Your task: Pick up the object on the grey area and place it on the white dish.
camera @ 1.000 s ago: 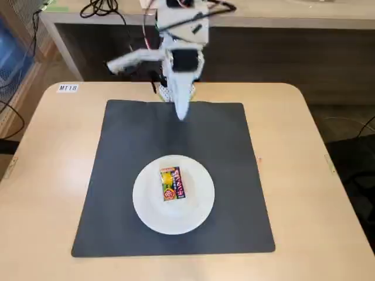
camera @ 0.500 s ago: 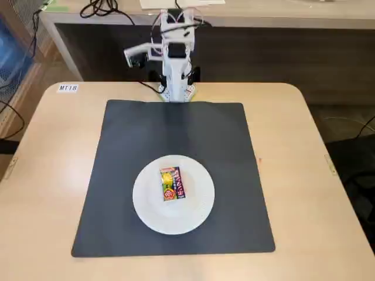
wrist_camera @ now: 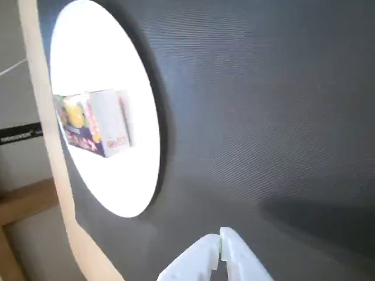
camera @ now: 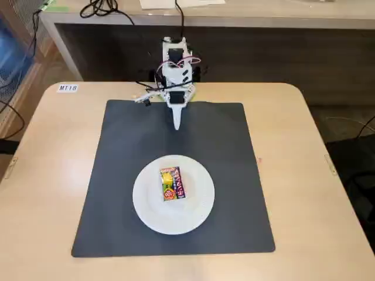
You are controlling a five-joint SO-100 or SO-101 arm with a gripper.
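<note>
Beige tabletop point(camera: 47, 175) is seen from above in the fixed view, with the grey area point(camera: 129, 146) laid square across its middle. Behind the table, a long wooden bench point(camera: 263, 14) runs along the top of the frame with black cables point(camera: 102, 9) lying on it. A small white label point(camera: 68, 88) is stuck at the table's far left corner.

The arm is folded back at the far edge of the mat. The gripper point(camera: 177, 124) points down over the mat's far strip, just in front of the arm base; whether it touches the mat cannot be told. Its two white fingers are seen pressed together in the wrist view point(wrist_camera: 221, 249), tips meeting, nothing between them.

The white dish point(camera: 199, 211) sits on the mat well apart from the gripper, straight ahead of the fingertips toward the near edge of the table. In the wrist view the dish point(wrist_camera: 117, 187) is shown at upper left, ahead of the closed tips, overexposed.

The object point(camera: 171, 183) lies flat on the dish, roughly at its centre, long side running toward the gripper. In the wrist view the object point(wrist_camera: 94, 123) is seen on the plate with yellow and purple print along one side; the rest is washed out by glare.
</note>
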